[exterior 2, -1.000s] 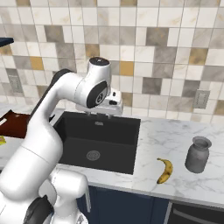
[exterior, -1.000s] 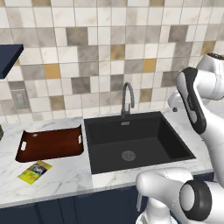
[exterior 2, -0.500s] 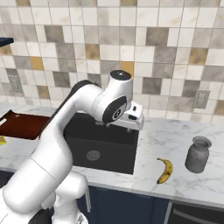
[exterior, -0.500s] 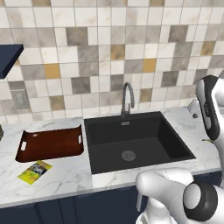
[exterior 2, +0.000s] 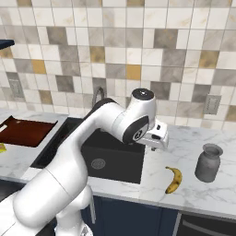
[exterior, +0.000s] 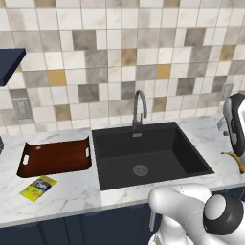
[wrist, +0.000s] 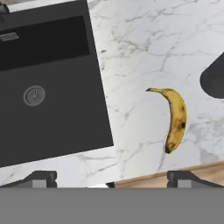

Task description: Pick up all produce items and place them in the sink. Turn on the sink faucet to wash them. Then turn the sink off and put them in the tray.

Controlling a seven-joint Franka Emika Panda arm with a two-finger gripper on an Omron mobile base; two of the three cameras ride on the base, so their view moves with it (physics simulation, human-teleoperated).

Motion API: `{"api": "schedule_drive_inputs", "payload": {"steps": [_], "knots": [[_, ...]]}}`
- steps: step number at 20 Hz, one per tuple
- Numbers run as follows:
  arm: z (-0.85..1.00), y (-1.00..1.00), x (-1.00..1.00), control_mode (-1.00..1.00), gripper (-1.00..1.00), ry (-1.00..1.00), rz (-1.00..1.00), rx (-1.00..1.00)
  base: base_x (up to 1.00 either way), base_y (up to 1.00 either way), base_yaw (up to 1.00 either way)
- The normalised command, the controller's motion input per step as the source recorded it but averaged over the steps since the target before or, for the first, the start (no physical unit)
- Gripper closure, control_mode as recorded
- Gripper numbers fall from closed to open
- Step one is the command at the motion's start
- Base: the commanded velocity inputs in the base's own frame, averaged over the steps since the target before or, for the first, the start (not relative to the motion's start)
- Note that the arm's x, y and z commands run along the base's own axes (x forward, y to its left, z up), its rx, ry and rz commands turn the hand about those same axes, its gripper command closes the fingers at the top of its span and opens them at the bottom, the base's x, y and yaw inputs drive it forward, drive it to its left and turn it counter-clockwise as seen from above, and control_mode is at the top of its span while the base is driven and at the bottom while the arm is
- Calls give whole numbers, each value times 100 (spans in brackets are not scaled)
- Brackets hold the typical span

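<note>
The banana (exterior 2: 174,179) lies flat on the white marble worktop (exterior 2: 216,193), to the right of the black sink (exterior 2: 110,156) and close to the near edge, with a grey jar (exterior 2: 208,162) standing just beyond it on the right. The claw (exterior 2: 156,138) hangs above the worktop between the sink's right rim and the banana, fingers spread wide and holding nothing.

From where I stand, the worry is the approach. The fruit is curved and lies low on a hard surface, so if the fingers come down off its middle they could nudge it rather than straddle it, and it has little room before the near edge. A pinch near the thin stem end might let it swivel or slip out on the lift. The jar is near enough that a wide swing of the hand could knock it. The tray (exterior: 55,157) sits well away, left of the sink.
</note>
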Motion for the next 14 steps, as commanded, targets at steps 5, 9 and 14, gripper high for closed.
{"api": "schedule_drive_inputs", "payload": {"steps": [5,9,14], "knots": [[-20,-50,0,-100,-100,5,-8,-2,0,0,0],[-23,-50,-7,-100,-100,9,-11,0,0,0,0],[-25,-42,-13,-100,-100,8,-10,0,0,0,0]]}}
